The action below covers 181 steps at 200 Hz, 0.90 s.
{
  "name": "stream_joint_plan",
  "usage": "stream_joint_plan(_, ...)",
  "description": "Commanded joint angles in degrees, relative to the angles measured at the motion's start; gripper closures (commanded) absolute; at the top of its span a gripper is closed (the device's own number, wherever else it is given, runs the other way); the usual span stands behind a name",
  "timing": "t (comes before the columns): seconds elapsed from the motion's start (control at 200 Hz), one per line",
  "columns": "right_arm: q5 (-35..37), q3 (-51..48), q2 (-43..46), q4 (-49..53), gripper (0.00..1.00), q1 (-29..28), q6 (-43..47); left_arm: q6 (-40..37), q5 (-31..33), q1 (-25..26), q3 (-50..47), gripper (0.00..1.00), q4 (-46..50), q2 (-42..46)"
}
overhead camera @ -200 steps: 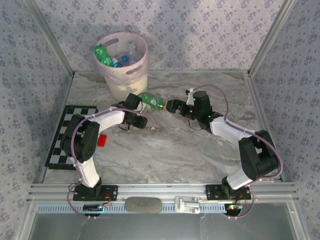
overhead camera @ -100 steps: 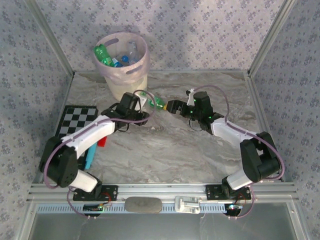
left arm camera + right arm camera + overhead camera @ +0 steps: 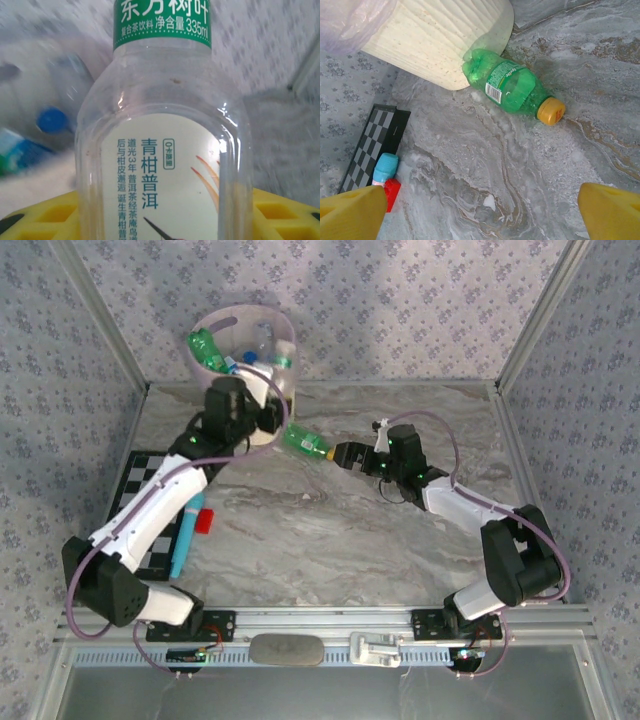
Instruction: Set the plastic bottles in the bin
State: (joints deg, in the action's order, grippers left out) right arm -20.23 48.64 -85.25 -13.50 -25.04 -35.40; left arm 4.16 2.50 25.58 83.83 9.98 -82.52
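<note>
From above: grey-marbled table (image 3: 330, 530) boxed in by floral-patterned walls (image 3: 400, 300). At the back left, pink bin (image 3: 215, 325) holding several bottles. Left gripper (image 3: 262, 408) at the bin's rim, pinching a clear bottle (image 3: 275, 375). Green bottle (image 3: 305, 441) lying on the marble beside the bin's base, just ahead of the right gripper (image 3: 345, 454), jaws spread wide.

Left wrist: clear bottle, green-banded, clamped between yellow fingers (image 3: 50, 215).

Right wrist: green bottle's base against the bin's cream wall; checkerboard mat (image 3: 375, 135) at the left.
</note>
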Motion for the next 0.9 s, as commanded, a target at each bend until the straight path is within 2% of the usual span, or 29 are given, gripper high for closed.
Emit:
stream_joint_plan(0.0, 1.43, -0.91, 2.09, 0.95, 0.0, 0.18, 1.98, 1.44, -1.44, -3.32, 8.68, 0.46, -0.21, -4.93)
stream_joint_plan(0.205, 3.08, -1.33, 4.19, 3.85, 0.0, 0.86, 3.57, 5.28, -1.54, -8.18, 29.28, 0.46, 10.53, -18.11)
stream_joint_plan(0.43, 4.6, -2.09, 6.17, 4.79, 0.0, 1.13, 4.11, 10.29, -0.66, -10.71, 58.61, 0.47, 31.93, -36.63)
stream_joint_plan(0.52, 4.73, -2.41, 6.55, 5.12, 0.0, 1.3, 4.28, 11.04, 0.28, -10.99, 67.18, 0.47, 38.0, -42.56)
stream_joint_plan(0.795, 5.64, -2.9, 8.07, 6.28, 0.0, 1.66, 5.16, 12.1, 1.63, -11.85, 67.83, 0.46, 39.15, -45.73)
stream_joint_plan(0.84, 5.64, -2.9, 8.17, 6.2, 0.0, 1.66, 5.16, 12.03, 1.34, -11.87, 67.79, 0.41, 39.15, -45.63)
stream_joint_plan(0.9, 5.66, -2.86, 8.06, 6.11, 0.0, 1.66, 5.11, 12.01, 0.58, -11.87, 67.81, 0.28, 39.14, -45.13)
